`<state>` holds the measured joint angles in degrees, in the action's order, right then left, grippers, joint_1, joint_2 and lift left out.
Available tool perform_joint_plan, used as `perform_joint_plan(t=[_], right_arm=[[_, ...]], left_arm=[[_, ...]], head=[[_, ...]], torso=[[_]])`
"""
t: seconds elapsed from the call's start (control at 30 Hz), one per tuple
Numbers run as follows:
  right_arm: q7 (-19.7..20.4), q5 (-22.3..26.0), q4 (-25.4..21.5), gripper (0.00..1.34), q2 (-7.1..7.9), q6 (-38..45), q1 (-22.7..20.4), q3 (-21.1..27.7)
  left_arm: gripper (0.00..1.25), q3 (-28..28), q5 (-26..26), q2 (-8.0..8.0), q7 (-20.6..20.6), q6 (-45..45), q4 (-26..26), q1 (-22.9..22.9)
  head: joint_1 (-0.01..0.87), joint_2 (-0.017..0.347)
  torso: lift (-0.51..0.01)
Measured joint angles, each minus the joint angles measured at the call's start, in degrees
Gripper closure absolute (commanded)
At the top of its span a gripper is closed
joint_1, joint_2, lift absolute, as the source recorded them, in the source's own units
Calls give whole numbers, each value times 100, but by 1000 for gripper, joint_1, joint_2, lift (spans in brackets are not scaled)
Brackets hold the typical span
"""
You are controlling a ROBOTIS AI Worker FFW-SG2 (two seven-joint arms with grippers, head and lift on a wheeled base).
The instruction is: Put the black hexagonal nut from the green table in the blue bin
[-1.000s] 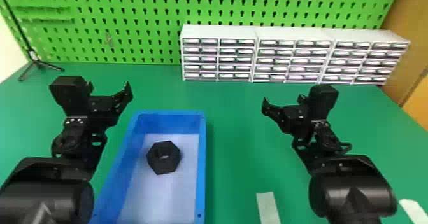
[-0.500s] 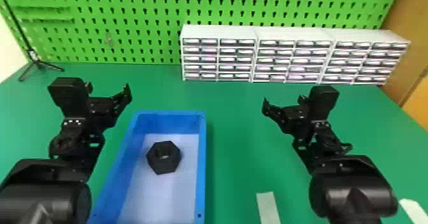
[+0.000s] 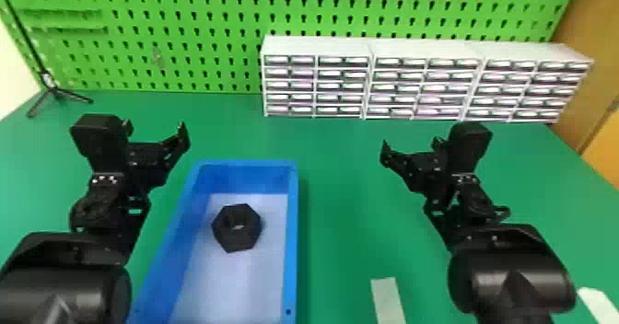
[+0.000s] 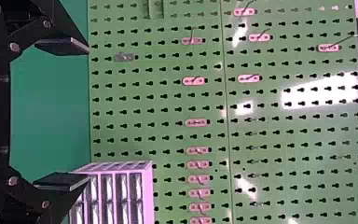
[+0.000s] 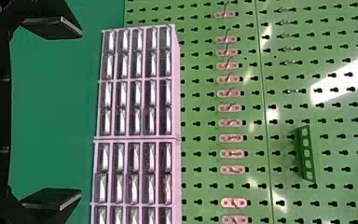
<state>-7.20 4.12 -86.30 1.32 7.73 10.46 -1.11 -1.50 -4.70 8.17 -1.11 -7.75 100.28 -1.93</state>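
The left claw [image 4: 88, 113], spread and empty, has edged only slightly; the right claw [image 5: 81, 112], also released, hasn't moved. Beyond them, the black hexagonal nut [image 3: 234, 241] still lies inside the blue bin [image 3: 291, 254], so the task looks complete.

Since a second ago, we see the left arm [image 3: 69, 277] shifted very slightly outward, toward the left edge of the head view, and a touch lower in it. Its jaws go along with that small drift, so we now find them just a little farther out and lower than before.
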Motion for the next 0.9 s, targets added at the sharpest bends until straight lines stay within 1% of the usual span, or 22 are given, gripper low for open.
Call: perform_joint_plan(t=[0.9], right_arm=[[0, -25, 26, 105, 9, -75, 7, 87]], left_arm=[[300, 64, -107, 0, -12, 128, -155, 44]], head=[[683, 28]], torso=[[-96]])
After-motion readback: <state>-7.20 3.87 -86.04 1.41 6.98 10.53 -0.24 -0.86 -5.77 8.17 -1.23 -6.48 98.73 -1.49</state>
